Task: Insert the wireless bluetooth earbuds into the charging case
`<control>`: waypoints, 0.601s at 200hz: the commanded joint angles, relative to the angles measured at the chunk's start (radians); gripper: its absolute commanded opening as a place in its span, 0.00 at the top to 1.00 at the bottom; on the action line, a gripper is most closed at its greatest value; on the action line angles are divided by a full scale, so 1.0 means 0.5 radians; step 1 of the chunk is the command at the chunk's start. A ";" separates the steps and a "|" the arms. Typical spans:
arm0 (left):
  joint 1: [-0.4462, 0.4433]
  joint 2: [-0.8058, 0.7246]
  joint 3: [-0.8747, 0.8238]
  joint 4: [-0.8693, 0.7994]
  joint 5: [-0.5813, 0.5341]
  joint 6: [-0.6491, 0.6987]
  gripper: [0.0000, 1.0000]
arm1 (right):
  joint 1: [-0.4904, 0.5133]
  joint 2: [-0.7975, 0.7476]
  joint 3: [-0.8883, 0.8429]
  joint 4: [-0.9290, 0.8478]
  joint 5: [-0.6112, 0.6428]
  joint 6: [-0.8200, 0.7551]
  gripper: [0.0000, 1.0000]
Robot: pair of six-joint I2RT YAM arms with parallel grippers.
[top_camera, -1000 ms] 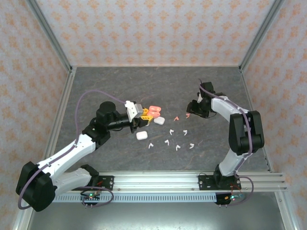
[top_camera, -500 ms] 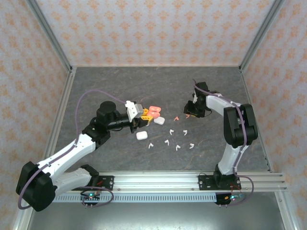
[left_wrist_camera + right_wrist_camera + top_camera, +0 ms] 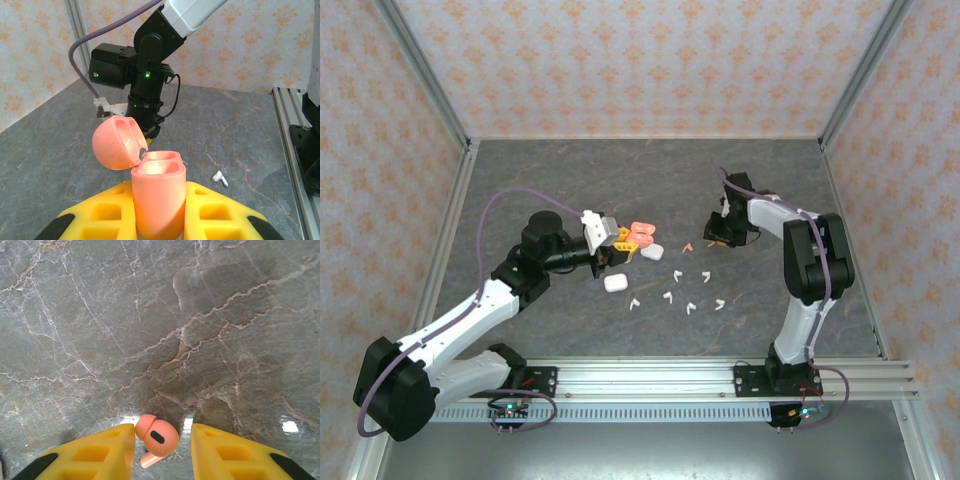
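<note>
Left hand (image 3: 159,217) pinches open pink case (image 3: 157,185). Right hand (image 3: 162,455) spread astride pink earbud (image 3: 158,436) on bench (image 3: 150,315), apparently ungripped. Next: squeeze, lift.

Case (image 3: 157,197) was salmon-pink. Fingers (image 3: 95,457) were yellow. Earbud (image 3: 159,435) was pink; one other earbud pink, the rest white. Table (image 3: 150,315) was grey, veined marble. Walls (image 3: 620,60) were peach, orange-flowered.

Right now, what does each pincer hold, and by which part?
The left pincer clamps the open pink charging case by its lower body. The right pincer holds nothing: the pink earbud lies between its open jaws.
</note>
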 commanded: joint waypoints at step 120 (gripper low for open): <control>-0.017 0.044 -0.006 0.350 0.055 -0.202 1.00 | 0.160 -0.680 -0.259 0.257 0.060 -0.204 0.79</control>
